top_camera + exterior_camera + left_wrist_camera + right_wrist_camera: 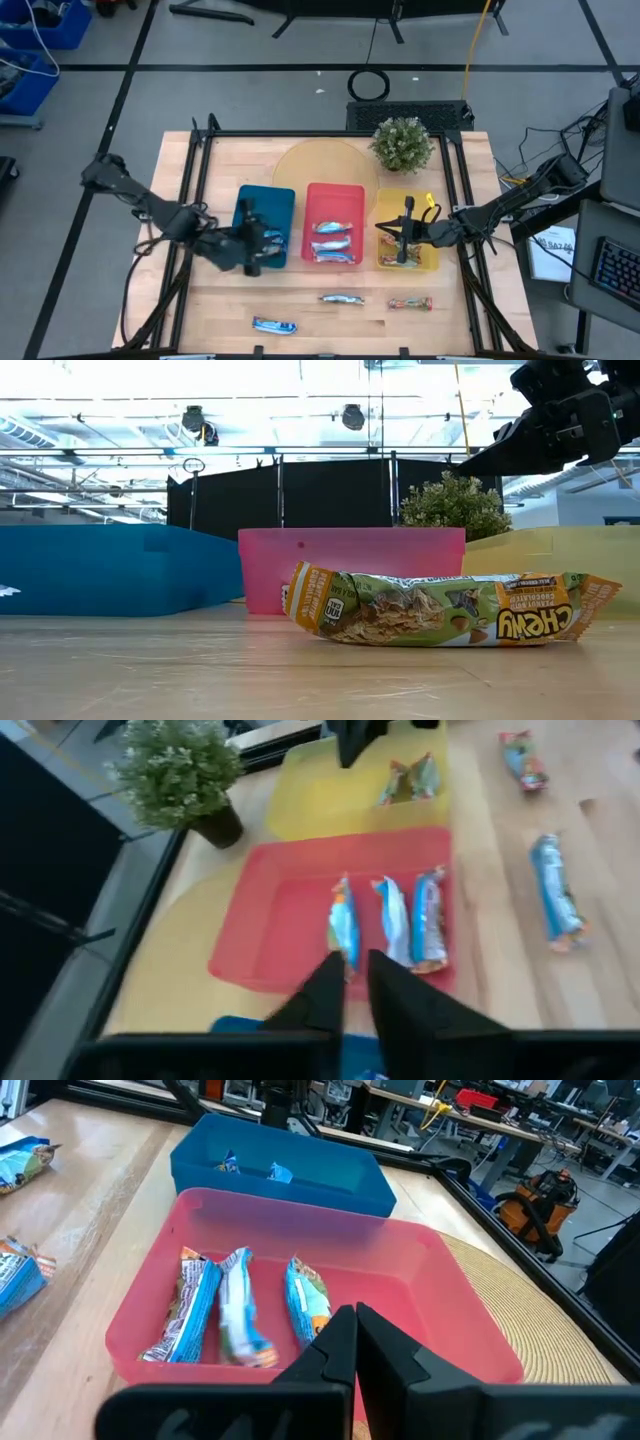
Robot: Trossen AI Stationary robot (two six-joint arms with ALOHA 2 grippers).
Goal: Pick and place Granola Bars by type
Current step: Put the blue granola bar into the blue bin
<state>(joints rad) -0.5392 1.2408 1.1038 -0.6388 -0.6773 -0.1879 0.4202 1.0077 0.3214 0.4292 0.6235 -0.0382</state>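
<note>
Three silvery-blue granola bars (240, 1315) lie in the red tray (335, 192). Green-orange bars (410, 778) lie in the yellow tray (388, 205), and blue bars (278, 1173) in the blue tray (275, 200). On the bare table lie a silvery-blue bar (342, 298), a green-orange bar (410, 303) (440, 610) and a blue bar (274, 325). My left gripper (255, 250) (357, 982) hangs over the blue tray's near end, shut and holding nothing. My right gripper (403, 240) (355, 1342) hangs over the yellow tray, shut and holding nothing.
A potted plant (402, 143) stands beside a round mat (315, 165) behind the trays. The three trays sit side by side at mid-table. A black frame rail (195, 200) runs along the table's left and right sides. Bare wood lies along the near edge around the loose bars.
</note>
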